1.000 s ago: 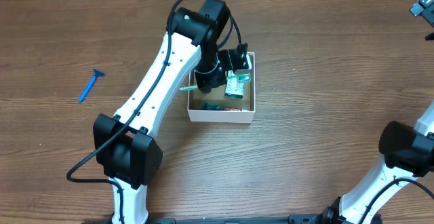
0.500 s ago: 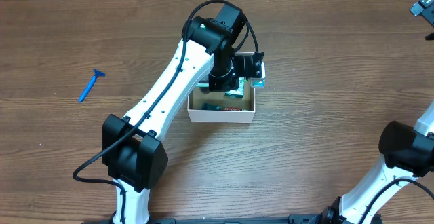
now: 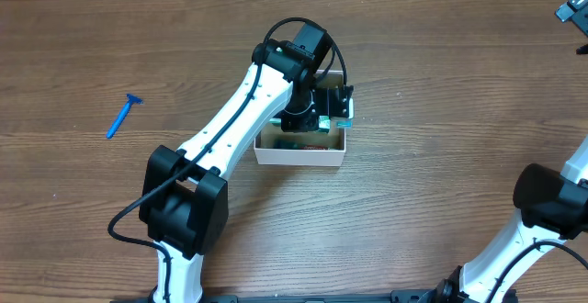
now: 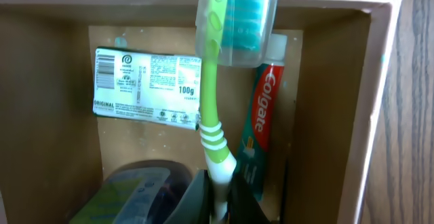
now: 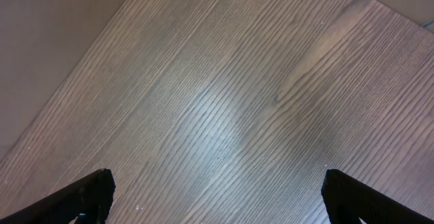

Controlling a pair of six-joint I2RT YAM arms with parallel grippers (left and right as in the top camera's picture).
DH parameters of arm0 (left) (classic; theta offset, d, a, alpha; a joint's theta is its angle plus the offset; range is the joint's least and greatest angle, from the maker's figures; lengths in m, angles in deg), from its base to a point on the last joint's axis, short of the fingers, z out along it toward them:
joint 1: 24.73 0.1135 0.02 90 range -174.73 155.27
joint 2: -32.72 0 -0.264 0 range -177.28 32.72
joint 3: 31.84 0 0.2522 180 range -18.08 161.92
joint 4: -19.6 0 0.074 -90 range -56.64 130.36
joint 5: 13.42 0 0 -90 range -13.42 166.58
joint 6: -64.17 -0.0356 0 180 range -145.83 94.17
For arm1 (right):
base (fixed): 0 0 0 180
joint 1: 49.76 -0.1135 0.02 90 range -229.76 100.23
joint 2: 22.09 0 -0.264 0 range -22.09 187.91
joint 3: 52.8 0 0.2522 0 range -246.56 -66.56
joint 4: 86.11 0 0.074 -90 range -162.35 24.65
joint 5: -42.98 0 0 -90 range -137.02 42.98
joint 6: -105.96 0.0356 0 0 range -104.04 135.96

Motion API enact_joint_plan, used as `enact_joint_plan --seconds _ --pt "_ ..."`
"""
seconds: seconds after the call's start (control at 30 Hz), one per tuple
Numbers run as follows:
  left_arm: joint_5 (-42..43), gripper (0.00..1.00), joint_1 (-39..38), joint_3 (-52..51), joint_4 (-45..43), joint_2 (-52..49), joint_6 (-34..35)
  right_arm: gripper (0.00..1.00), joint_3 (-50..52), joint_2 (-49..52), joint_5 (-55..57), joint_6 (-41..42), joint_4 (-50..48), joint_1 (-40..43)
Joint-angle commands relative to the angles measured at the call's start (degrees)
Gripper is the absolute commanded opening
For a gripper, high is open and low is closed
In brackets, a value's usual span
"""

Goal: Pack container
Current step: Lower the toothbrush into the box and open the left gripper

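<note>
The container (image 3: pixel 300 155) is a square white-walled box with a brown floor; its rim (image 4: pixel 380 81) fills the left wrist view. My left gripper (image 4: pixel 218 191) is shut on the white handle end of a green toothbrush (image 4: pixel 210 115) with a clear blue head cap, held over the box's inside. In the overhead view the left gripper (image 3: pixel 329 110) hangs over the box's far right part. A red Colgate tube (image 4: pixel 261 122) and a carton with a white label (image 4: pixel 146 88) lie on the floor. My right gripper (image 5: pixel 217 197) is open over bare table.
A blue razor (image 3: pixel 122 116) lies on the wooden table far left of the box. A green-and-blue pack (image 4: pixel 132 193) sits in the box beside my left fingers. The right arm (image 3: pixel 551 202) stands at the table's right edge.
My left arm has swung right and settled over the box, carrying the toothbrush with it. The right arm has not moved.
</note>
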Motion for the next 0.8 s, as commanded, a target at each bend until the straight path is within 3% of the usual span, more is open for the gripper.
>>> enact_joint_plan --seconds 0.0,0.53,0.63,0.77 --pt "-0.57 0.04 1.64 -0.61 -0.15 -0.52 -1.92 1.00 -0.68 -1.16 -0.07 -0.35 -0.15 -0.09" --pt "-0.07 0.04 1.97 -0.68 0.00 -0.52 -1.55 1.00 -0.68 -1.16 -0.07 -0.35 -0.15 -0.09" --pt "0.04 0.04 1.90 -0.68 0.00 -0.52 1.25 1.00 -0.68 -1.16 -0.07 -0.35 -0.15 -0.09" --pt "0.02 0.04 1.92 -0.68 -0.61 -0.52 11.10 1.00 -0.68 -1.16 -0.07 -0.35 -0.15 -0.09"
